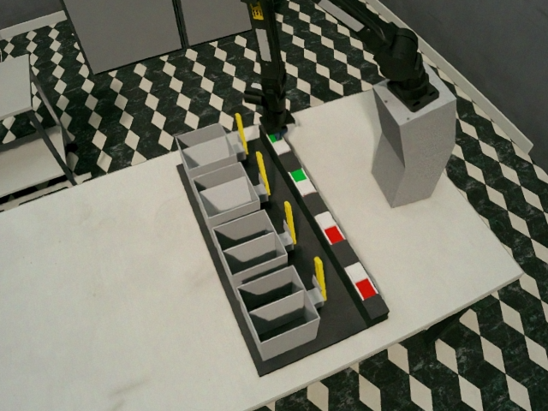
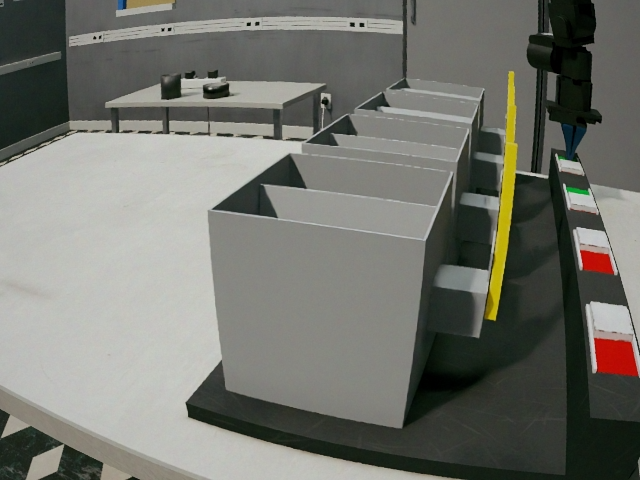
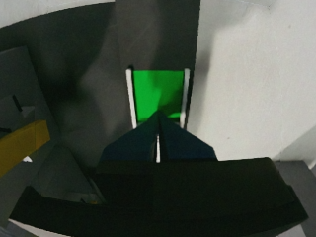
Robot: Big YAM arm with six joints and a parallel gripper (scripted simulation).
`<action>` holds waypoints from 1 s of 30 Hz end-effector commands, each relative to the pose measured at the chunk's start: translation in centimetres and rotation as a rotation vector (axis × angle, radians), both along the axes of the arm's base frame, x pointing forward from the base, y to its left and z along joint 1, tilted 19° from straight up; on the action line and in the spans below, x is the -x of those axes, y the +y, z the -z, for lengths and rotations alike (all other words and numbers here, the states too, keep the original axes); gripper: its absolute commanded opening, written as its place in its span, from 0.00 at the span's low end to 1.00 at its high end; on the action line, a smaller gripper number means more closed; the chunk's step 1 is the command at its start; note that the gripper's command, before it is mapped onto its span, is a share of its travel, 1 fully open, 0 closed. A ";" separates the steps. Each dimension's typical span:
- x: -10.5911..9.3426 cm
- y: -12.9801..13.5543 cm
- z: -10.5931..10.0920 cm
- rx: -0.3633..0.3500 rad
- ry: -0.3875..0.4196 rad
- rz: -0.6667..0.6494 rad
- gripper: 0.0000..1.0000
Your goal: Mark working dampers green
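Observation:
My gripper [image 1: 278, 134] [image 2: 570, 156] [image 3: 158, 117] is shut and empty, its tips at the far slider's cover. The far slider [image 1: 281, 146] [image 2: 570, 166] shows green [image 3: 158, 94]; the fingers partly hide it. The second slider [image 1: 306, 187] [image 2: 581, 202] shows green. The third slider [image 1: 334, 235] [image 2: 597, 261] and the nearest slider [image 1: 366, 288] [image 2: 615, 356] show red. Four grey box dampers stand in a row behind the sliders, the nearest damper [image 1: 289, 338] [image 2: 320, 310] at the front. Light blade faces show in the far damper [image 1: 207, 154] and second damper [image 1: 228, 194].
Upright yellow handles stick up beside the dampers, the nearest handle [image 1: 320, 278] [image 2: 504, 232] at the front and the far handle [image 1: 241, 134] [image 3: 25, 143] left of my gripper. A dark base [image 1: 336, 329] [image 2: 496, 413] carries the dampers. The arm's grey pedestal [image 1: 415, 150] stands right of the sliders.

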State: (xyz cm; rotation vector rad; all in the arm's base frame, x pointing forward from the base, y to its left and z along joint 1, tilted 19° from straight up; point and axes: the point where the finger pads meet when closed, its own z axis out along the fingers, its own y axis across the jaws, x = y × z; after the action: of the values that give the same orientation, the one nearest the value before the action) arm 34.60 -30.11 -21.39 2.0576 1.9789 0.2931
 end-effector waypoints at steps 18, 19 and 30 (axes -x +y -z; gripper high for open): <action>-0.5 0.5 -0.9 0.007 -0.011 -0.009 0.00; -0.5 0.5 -0.9 0.007 -0.011 -0.009 0.00; 0.4 -0.7 -0.5 0.000 0.000 0.001 0.00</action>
State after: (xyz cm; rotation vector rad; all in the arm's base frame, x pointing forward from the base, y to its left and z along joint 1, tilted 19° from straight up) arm 34.51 -30.12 -21.41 2.0569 1.9820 0.2926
